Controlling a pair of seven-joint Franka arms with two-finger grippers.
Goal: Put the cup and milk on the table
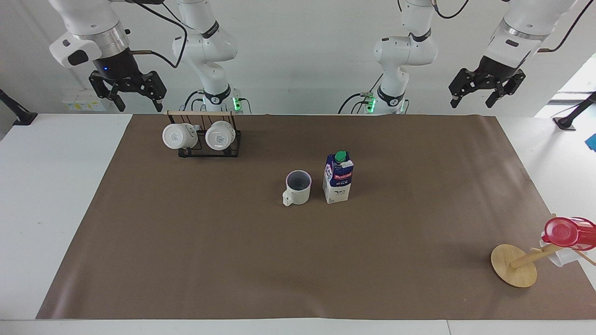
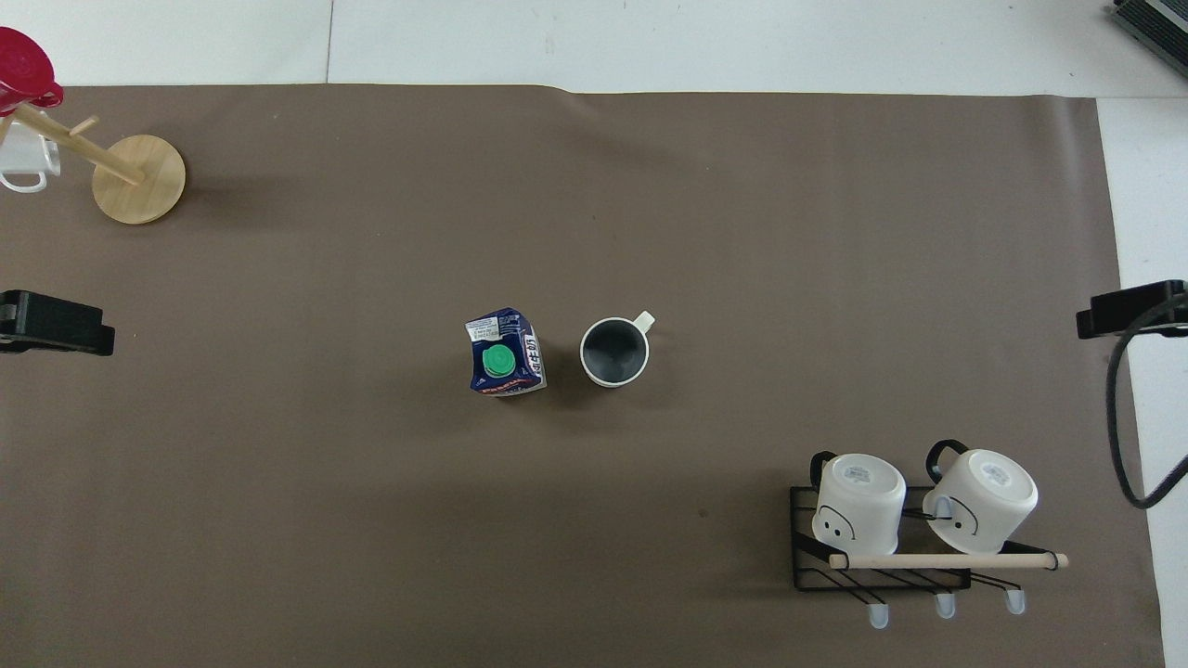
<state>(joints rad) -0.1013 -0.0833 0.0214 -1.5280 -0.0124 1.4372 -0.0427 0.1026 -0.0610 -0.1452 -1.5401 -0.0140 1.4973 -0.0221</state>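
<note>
The cream-white cup (image 1: 297, 187) stands upright on the brown sheet (image 1: 209, 260) of the white table (image 1: 51, 195), near the middle, its handle pointing away from the robots. The blue and white milk carton (image 1: 338, 178) with a green cap stands upright right beside it, toward the left arm's end. Both show in the overhead view, the cup (image 2: 613, 352) and the milk (image 2: 504, 353). My left gripper (image 1: 470, 103) is open and empty, raised at the left arm's end of the table. My right gripper (image 1: 139, 106) is open and empty, raised at the right arm's end of the table.
A black wire rack (image 1: 208, 139) with two white mugs stands close to the robots at the right arm's end. A round wooden disc stand (image 1: 513, 265) with a red translucent cup (image 1: 568, 232) stands at the left arm's end, farthest from the robots.
</note>
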